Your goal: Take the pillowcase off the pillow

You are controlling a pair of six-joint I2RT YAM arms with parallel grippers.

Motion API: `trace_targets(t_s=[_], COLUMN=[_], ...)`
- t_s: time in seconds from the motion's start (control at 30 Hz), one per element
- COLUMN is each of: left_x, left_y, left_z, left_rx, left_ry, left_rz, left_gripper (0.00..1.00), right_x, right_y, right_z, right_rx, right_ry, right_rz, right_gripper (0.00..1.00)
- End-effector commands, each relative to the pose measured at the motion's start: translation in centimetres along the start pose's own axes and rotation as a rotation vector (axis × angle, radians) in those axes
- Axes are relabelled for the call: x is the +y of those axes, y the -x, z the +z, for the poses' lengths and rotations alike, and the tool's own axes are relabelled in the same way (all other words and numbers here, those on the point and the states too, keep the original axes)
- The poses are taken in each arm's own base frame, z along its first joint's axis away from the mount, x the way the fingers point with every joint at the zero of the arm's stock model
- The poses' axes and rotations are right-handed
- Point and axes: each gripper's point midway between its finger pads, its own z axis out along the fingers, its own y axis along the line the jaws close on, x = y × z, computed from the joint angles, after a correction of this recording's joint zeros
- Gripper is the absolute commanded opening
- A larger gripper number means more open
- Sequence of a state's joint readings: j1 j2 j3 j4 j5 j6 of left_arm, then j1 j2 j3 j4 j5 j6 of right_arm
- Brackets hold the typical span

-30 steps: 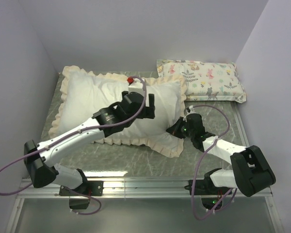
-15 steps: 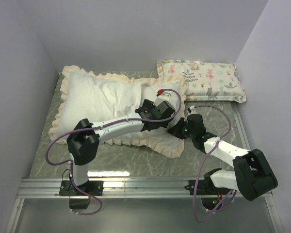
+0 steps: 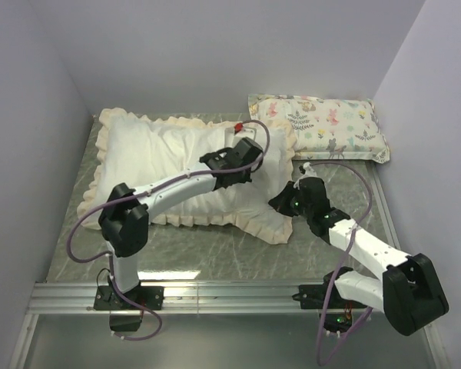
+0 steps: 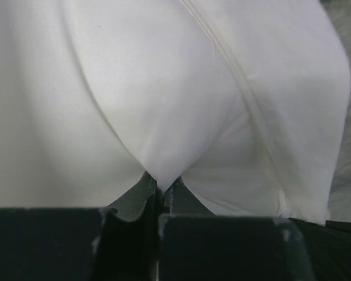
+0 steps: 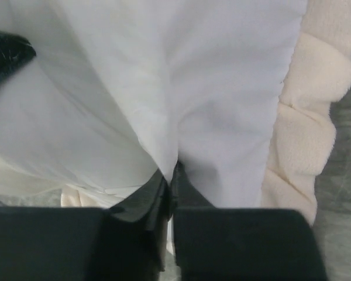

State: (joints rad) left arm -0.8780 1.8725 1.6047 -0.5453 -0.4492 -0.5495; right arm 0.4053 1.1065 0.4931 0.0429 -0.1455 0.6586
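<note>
The pillowcase [image 3: 266, 224] lies inside out across the table, white lining up, with a cream frill around it. The plump white pillow [image 3: 161, 154] fills it. My left gripper [image 3: 242, 157] sits on the pillow's right end. In the left wrist view it [image 4: 162, 188] is shut on a pinched fold of seamed white cloth, which looks like the pillow [image 4: 164, 88]. My right gripper [image 3: 281, 201] is at the pillowcase's near right corner. In the right wrist view it [image 5: 172, 172] is shut on the white lining [image 5: 222, 88], just beside the cream frill [image 5: 304, 134].
A smaller pastel animal-print pillow [image 3: 330, 127] lies at the back right, close to the frill. White walls enclose the left, back and right sides. Grey marbled table [image 3: 215, 254] shows in front of the pillowcase, and a metal rail runs along the near edge.
My left gripper was open as it swung right over the pillow. It has since shut on white cloth and drawn back toward the far left. My right gripper kept its grip at the corner.
</note>
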Motion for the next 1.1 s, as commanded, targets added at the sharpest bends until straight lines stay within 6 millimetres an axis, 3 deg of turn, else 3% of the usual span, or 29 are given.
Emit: trace_targets(t_s=[0.0,0.13,0.17,0.2,0.23,0.27,0.33,0.57,0.67,0.7,0.8,0.9,0.97,1.03,1.07], left_x=[4.7,7.4,8.1,10.4,10.8,10.7,12.3,14.5,15.3,16.6,17.3,16.5,15.2,14.0,13.0], left_y=[6.4,9.1,8.7,9.3,10.2,9.6,10.3,14.1,14.4,14.7,14.7,13.7,11.7,11.3,8.7], left_z=[-0.6,0.1,0.8,1.4,1.7,2.0,2.4,0.5,-0.3,-0.3,-0.3,-1.3,-1.5,-3.5,-3.4], left_rx=[-0.122,-0.147,-0.130,-0.131,-0.157,-0.129,-0.138,-0.191,-0.184,-0.194,-0.169,-0.139,-0.116,-0.143,-0.102], left_ry=[0.023,-0.020,-0.031,-0.022,-0.056,-0.098,-0.096,-0.166,-0.169,-0.163,-0.216,-0.261,-0.317,-0.361,-0.369], left_rz=[-0.193,-0.319,-0.362,-0.418,-0.458,-0.495,-0.544,-0.635,-0.632,-0.652,-0.653,-0.627,-0.618,-0.594,-0.568], left_gripper=[0.00,0.01,0.01,0.01,0.00,0.00,0.01,0.00,0.00,0.01,0.01,0.01,0.00,0.01,0.01], right_x=[-1.1,-1.0,-1.1,-1.1,-1.4,-1.5,-1.7,-3.2,-3.3,-3.5,-3.7,-3.9,-3.6,-2.9,-2.8], right_y=[-0.2,-0.4,-0.5,-0.6,-0.7,-0.8,-1.0,-1.9,-2.4,-2.6,-2.8,-2.6,-2.5,-1.7,-1.2], right_z=[-0.8,-1.7,-1.9,-2.0,-2.3,-2.5,-2.8,-2.1,-1.5,-1.3,-1.1,-0.8,-0.5,-0.2,-0.2], right_rx=[0.015,0.006,0.006,0.006,0.002,-0.002,-0.009,-0.003,0.007,0.010,0.007,0.003,0.010,0.003,-0.005], right_ry=[-0.078,-0.078,-0.083,-0.083,-0.094,-0.098,-0.099,-0.139,-0.132,-0.139,-0.138,-0.152,-0.144,-0.134,-0.140], right_rz=[-0.049,-0.053,-0.053,-0.058,-0.059,-0.055,-0.047,-0.027,-0.012,-0.005,0.005,0.002,0.000,-0.010,-0.018], right_gripper=[0.00,0.00,0.00,0.00,0.00,0.00,0.00,0.00,0.00,0.00,0.00,0.00,0.00,0.04,0.11])
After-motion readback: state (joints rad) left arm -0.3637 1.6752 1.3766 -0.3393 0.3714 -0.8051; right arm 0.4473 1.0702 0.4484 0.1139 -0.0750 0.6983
